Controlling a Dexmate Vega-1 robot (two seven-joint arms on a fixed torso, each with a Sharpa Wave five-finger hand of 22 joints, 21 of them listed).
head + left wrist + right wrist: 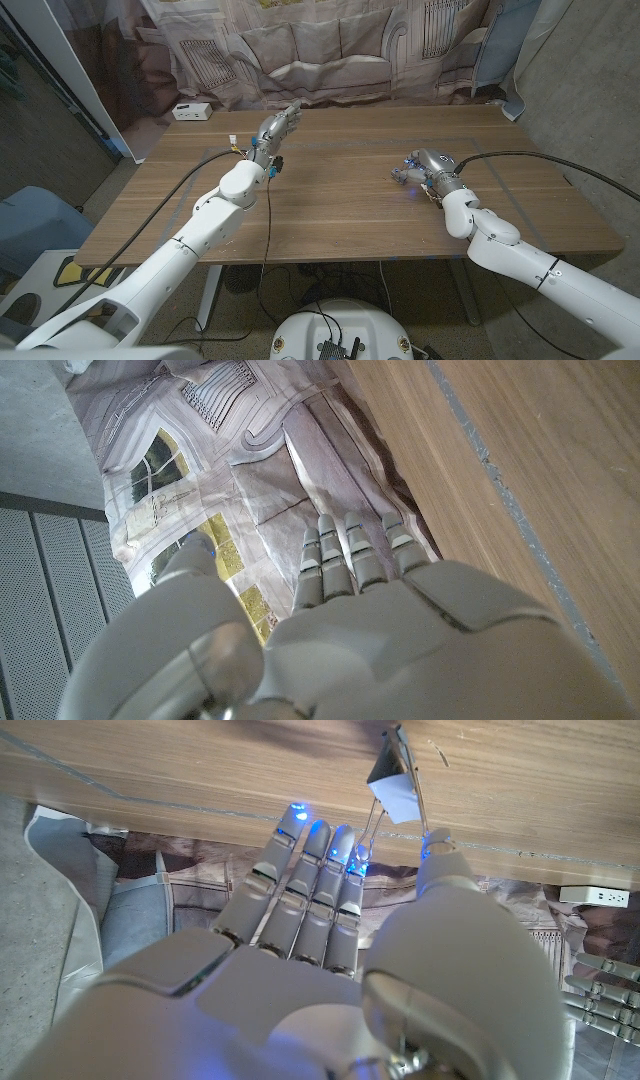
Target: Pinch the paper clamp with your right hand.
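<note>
A small black paper clamp point(393, 778) with thin wire handles is held above the wooden table point(340, 200) right of centre. It shows as a dark speck point(398, 180) in the head view. My right hand point(428, 166) holds it from the right, fingertips lit blue. In the right wrist view the two handles run back to my right hand point(330, 950). One handle meets a fingertip point(358, 860) and the other meets the thumb tip point(438, 848), so the clamp is pinched between them. My left hand point(276, 130) stands just left of centre with its fingers point(345, 555) straight and apart, holding nothing.
A white box point(190, 111) sits at the table's far left corner and also appears as a white box point(595, 895) in the right wrist view. A patterned curtain point(330, 45) hangs behind the table. Black cables point(268, 215) trail along both arms.
</note>
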